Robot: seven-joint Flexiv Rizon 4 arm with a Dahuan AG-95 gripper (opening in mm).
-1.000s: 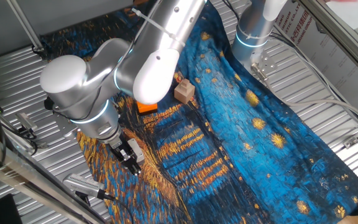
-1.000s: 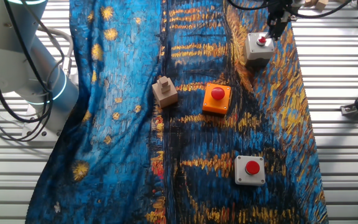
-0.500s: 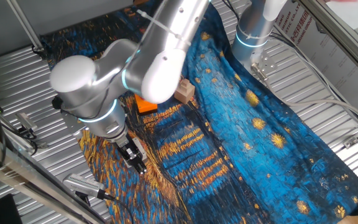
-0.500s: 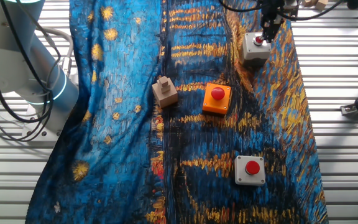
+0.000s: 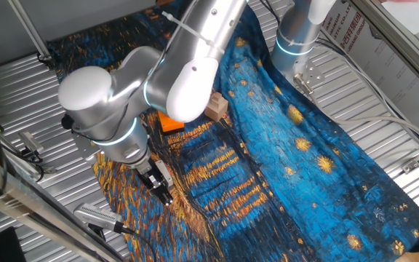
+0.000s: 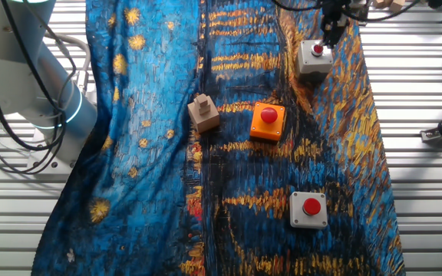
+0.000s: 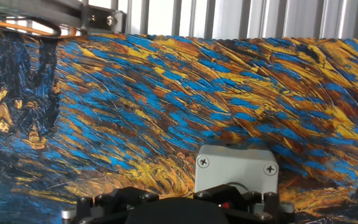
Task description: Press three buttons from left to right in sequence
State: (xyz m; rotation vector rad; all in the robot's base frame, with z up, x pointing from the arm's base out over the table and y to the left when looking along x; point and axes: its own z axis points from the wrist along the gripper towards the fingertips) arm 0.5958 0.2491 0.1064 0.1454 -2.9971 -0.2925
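Three buttons sit on the painted cloth. The far light grey box (image 6: 313,61) carries a red button (image 6: 317,51). My gripper (image 6: 328,44) stands over that button with its tip at the cap; whether it touches does not show. The hand view has this grey box (image 7: 235,167) just ahead of my dark hand, with a sliver of its red button (image 7: 226,204) showing. The orange box (image 6: 268,121) lies in the middle and a second grey box (image 6: 308,209) lies nearest. In one fixed view my gripper (image 5: 160,191) points down by the cloth's edge, and the orange box (image 5: 170,124) is partly hidden behind the arm.
A tan wooden block (image 6: 203,113) stands left of the orange box and shows again as the tan block (image 5: 215,107). Ribbed metal table (image 6: 420,92) borders the cloth. The robot base (image 6: 29,69) with cables fills the left side. A silver camera (image 5: 97,215) lies near the gripper.
My gripper has shifted slightly left, from beside the far grey box to directly over its red button. The other boxes and the block have not moved.
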